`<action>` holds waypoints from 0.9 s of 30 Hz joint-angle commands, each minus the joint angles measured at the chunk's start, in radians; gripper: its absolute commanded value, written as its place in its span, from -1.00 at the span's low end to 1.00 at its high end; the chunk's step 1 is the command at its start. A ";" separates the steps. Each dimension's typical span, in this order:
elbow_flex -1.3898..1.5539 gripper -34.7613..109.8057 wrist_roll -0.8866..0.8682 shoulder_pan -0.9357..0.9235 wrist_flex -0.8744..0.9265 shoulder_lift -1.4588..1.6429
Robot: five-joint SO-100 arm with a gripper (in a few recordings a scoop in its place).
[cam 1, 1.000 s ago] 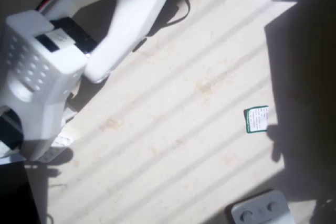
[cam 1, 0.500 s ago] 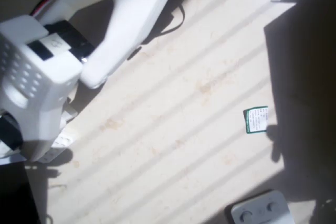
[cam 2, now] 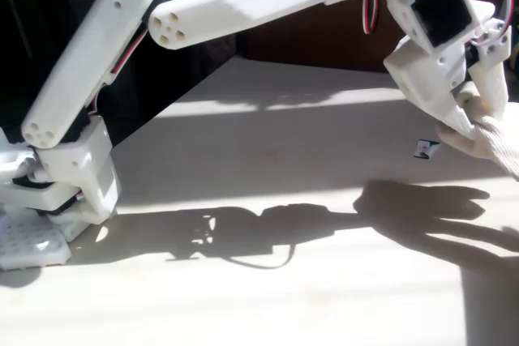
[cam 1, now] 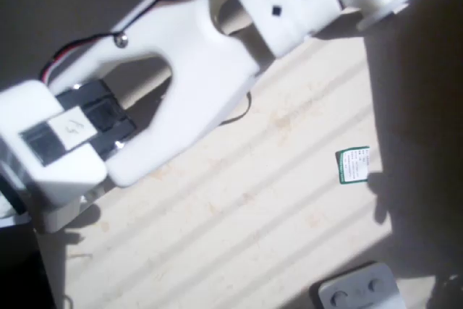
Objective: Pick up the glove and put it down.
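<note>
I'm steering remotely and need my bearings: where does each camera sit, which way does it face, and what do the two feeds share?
Overhead view: sits above the table, looking down; shows the white arm, a green-and-white card and a grey device.
Fixed view: sits low beside the table, looking across it; shows the arm from base to end effector, which holds the glove off the tabletop.
Shared: arm, tabletop, and probably the card.
</note>
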State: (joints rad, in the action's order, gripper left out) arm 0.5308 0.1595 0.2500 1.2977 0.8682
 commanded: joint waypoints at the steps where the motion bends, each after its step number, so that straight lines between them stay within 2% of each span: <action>1: -0.034 -0.52 0.009 -0.118 0.052 0.091; 15: -0.020 -0.52 0.130 -0.468 0.132 0.075; 27: -0.020 -0.52 0.132 -0.546 0.141 -0.071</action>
State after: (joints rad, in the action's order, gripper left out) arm 0.5308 0.2838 -0.2792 1.4358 0.7992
